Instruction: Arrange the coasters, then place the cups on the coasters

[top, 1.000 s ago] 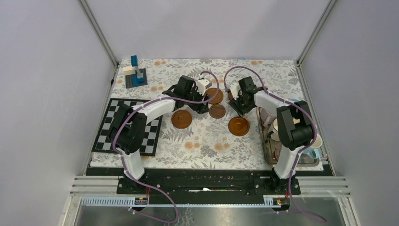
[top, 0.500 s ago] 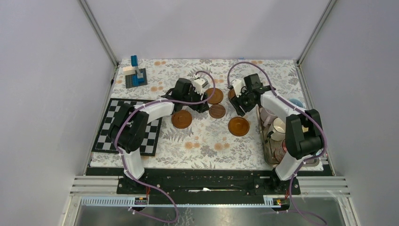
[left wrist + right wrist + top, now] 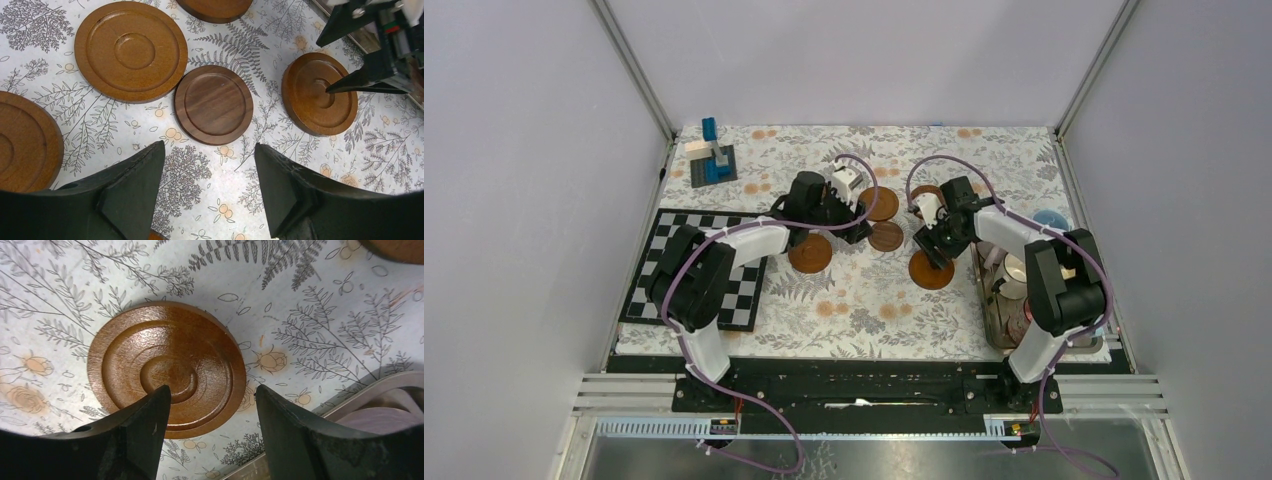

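Several round wooden coasters lie on the floral cloth: an orange one (image 3: 810,253), a dark one (image 3: 885,236), another orange one (image 3: 932,270) and one farther back (image 3: 883,203). My left gripper (image 3: 209,146) is open and empty just short of the dark coaster (image 3: 214,111). My right gripper (image 3: 212,390) is open over the near-right coaster (image 3: 166,367), one finger above its middle and the other off its edge. The cups stand in the tray, a cream one (image 3: 1016,268) and a light blue one (image 3: 1052,216), partly hidden by the right arm.
The grey metal tray (image 3: 990,305) runs along the right side, and its rim (image 3: 345,407) lies close to my right fingers. A chequered board (image 3: 654,275) lies at the left. A block model on a dark base (image 3: 712,160) stands at the back left. Frame posts border the table.
My right gripper has come nearer, from the back coasters to over the near-right coaster. Both grippers have opened wider. The left wrist has drawn back slightly to the left.
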`<state>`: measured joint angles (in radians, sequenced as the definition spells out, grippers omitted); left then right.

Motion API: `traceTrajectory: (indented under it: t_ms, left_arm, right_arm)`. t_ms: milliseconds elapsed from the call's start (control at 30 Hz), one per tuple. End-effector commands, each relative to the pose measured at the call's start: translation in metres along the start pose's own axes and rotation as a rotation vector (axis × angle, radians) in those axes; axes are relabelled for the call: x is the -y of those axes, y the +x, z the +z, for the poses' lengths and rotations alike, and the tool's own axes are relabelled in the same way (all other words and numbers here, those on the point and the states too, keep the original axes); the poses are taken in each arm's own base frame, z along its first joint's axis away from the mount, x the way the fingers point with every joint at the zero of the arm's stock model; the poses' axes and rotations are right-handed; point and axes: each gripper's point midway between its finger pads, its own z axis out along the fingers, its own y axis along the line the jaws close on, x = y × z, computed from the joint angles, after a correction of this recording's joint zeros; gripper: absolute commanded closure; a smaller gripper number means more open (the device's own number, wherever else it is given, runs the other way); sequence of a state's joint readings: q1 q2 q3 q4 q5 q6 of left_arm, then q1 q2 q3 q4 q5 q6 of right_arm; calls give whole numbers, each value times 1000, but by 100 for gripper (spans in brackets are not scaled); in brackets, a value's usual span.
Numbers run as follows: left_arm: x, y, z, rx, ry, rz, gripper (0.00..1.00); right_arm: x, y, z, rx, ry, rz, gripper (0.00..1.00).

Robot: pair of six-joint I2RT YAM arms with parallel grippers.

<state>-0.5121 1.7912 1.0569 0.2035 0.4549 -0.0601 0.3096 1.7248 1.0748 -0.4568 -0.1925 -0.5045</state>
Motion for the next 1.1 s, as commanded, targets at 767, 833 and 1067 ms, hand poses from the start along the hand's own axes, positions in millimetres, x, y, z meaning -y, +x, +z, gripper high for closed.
traceTrajectory:
  t_ms: [767,833,1067]
  left_arm:
    - [5,13,55,15,-2,274,46]
    - [3,14,60,9,-22,276,46]
    - [-8,15,69,-8,-77,265,47]
  right_arm:
    - [52,-23,21,-21,165,51,39]
    - [52,-26,18,-13,167,53,38]
    - [54,-28,14,-9,167,49,38]
